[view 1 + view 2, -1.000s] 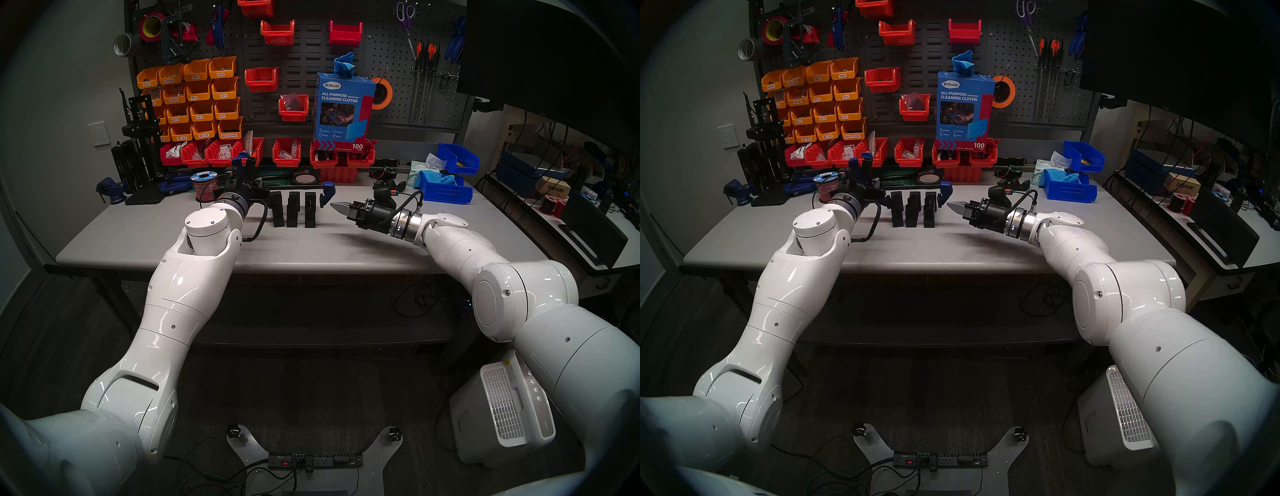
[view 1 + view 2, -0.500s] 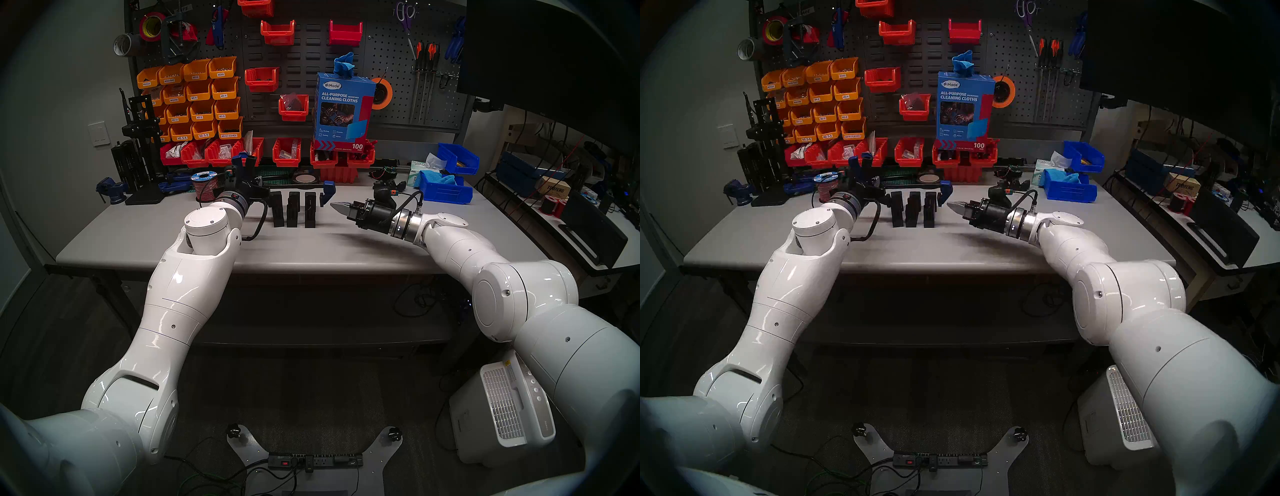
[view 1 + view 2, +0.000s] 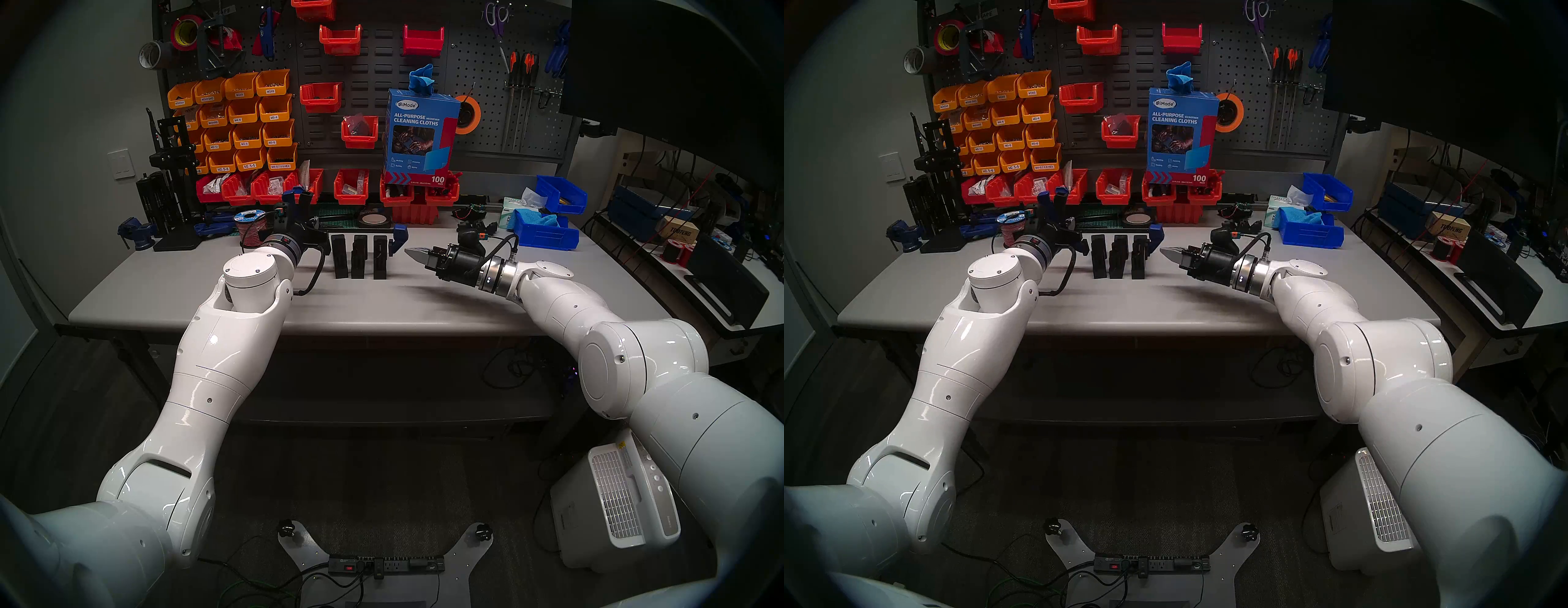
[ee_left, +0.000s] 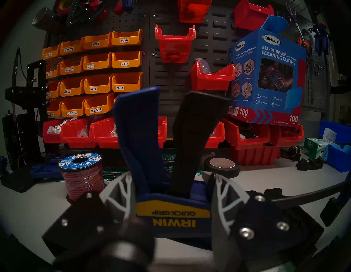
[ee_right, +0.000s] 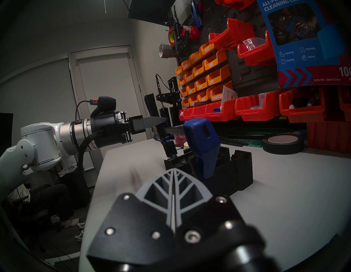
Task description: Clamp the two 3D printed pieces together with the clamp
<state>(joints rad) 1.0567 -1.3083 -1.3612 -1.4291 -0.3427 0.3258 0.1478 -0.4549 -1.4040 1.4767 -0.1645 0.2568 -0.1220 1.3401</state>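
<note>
Left gripper (image 4: pixel 169 191) holds clamp (image 4: pixel 171 214); right gripper (image 5: pixel 173 176) closed.

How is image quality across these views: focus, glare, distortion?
Head views: sharp, dim, dark fisheye rim, glare spots on the white arms. Left wrist view: the clamp label readable upside down, the left gripper base soft. Right wrist view: tilted; the right gripper sharp, nearest housing blurred.

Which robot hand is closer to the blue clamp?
The left. The left gripper is shut on the clamp, holding its body. The right gripper is shut and empty, just beyond the clamp's far end, not touching.
</note>
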